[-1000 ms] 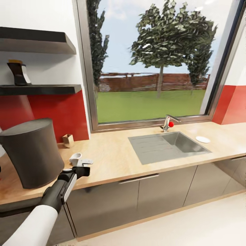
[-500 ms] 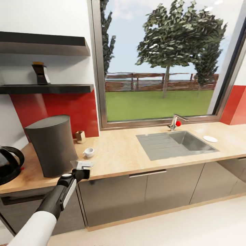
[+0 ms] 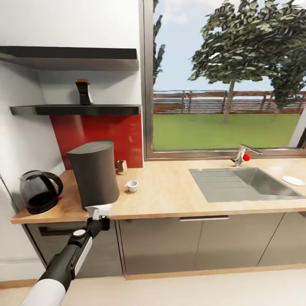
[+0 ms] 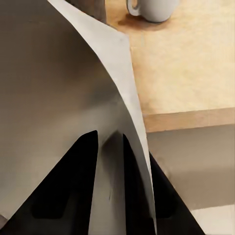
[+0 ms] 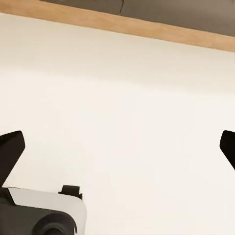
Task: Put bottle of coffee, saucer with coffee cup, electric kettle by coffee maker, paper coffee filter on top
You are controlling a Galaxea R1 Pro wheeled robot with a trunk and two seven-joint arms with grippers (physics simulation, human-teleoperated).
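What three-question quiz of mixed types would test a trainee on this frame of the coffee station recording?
1. True or false: the coffee cup stands on the saucer.
2. Multiple choice: what is the left tool shut on? A) the electric kettle B) the paper coffee filter C) the bottle of coffee
3. Fill in: the bottle of coffee stands on the lower ____.

Key:
1. False: the cup sits on bare countertop right of the coffee maker; the saucer lies right of the sink.
2. B
3. shelf
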